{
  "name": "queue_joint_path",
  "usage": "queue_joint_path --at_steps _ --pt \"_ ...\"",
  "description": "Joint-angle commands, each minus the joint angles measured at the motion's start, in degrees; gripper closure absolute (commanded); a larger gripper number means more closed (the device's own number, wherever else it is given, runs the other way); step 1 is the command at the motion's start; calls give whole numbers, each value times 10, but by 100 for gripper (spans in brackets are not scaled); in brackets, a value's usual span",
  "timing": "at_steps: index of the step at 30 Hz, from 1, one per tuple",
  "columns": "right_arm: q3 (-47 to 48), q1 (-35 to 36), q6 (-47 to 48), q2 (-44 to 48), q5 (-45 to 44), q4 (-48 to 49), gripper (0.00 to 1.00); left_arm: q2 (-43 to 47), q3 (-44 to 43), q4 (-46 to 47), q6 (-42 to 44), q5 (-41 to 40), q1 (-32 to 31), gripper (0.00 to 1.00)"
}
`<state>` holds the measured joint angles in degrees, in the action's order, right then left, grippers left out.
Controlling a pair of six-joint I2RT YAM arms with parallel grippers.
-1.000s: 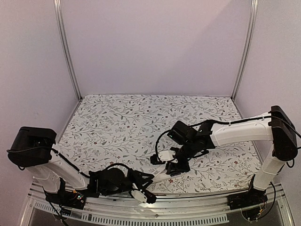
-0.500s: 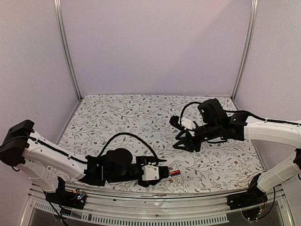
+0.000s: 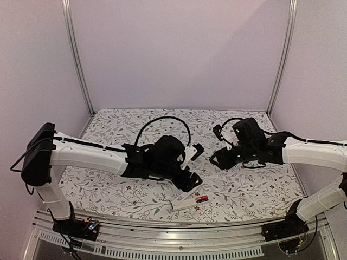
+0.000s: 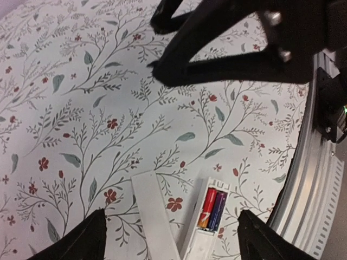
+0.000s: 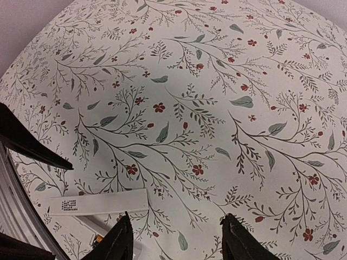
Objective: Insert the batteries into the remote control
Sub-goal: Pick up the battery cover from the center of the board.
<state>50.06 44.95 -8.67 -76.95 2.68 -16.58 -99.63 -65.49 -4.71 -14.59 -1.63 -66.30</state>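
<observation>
Half a second ago the left gripper (image 3: 194, 165) sat low at the near edge, right beside the remote; now it has risen and pulled back toward mid-table. Its white forearm stretches from the left side across to the centre and the wrist tips down toward the near edge. Its black fingers (image 4: 81, 244) are spread wide with nothing between them. In the left wrist view they frame the parts lying below.

The right gripper (image 3: 216, 161) has risen and moved away to the right. Its arm reaches in from the right at mid-table height and its tips point down and to the left, well apart from the remote. This pincer is also parted and holds nothing.

The slim white plastic remote control (image 4: 199, 241) lies where it was, on the floral tablecloth (image 3: 135, 130) close to the metal rail (image 3: 217, 225). It lies back upward, with the bay uncovered. Two small cylindrical batteries (image 4: 212, 209), one red and one dark, sit side by side inside that bay.

A thin flat white cover strip (image 4: 154, 214) lies on the cloth just beside the remote control, angled away from it.
</observation>
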Motion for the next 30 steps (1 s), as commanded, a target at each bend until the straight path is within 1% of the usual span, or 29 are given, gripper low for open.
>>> queue_joint_path --at_steps 1,5,10,12,18,20,24,28,30 --pt "-19 -2 -49 36 -52 -1 45 -52 -29 -106 -48 28 29 18" --pt "-44 -2 -59 53 -55 1 45 -98 -58 -137 -42 28 32 19" --pt "-71 -2 -68 72 -56 3 45 -147 -95 -177 -46 33 36 25" --pt "-78 -2 -69 79 -60 3 45 -152 -102 -180 -49 50 36 28" --pt "-92 -2 -69 94 -65 6 45 -161 -101 -176 -56 78 33 32" --pt "-95 -3 -67 97 -65 9 45 -166 -103 -183 -57 70 33 36" --pt "-102 -2 -66 109 -64 18 45 -173 -114 -202 -61 64 31 41" --pt "-105 -2 -60 119 -68 18 46 -181 -123 -210 -60 59 25 43" --pt "-107 -2 -59 125 -68 18 45 -187 -128 -215 -58 57 22 47"
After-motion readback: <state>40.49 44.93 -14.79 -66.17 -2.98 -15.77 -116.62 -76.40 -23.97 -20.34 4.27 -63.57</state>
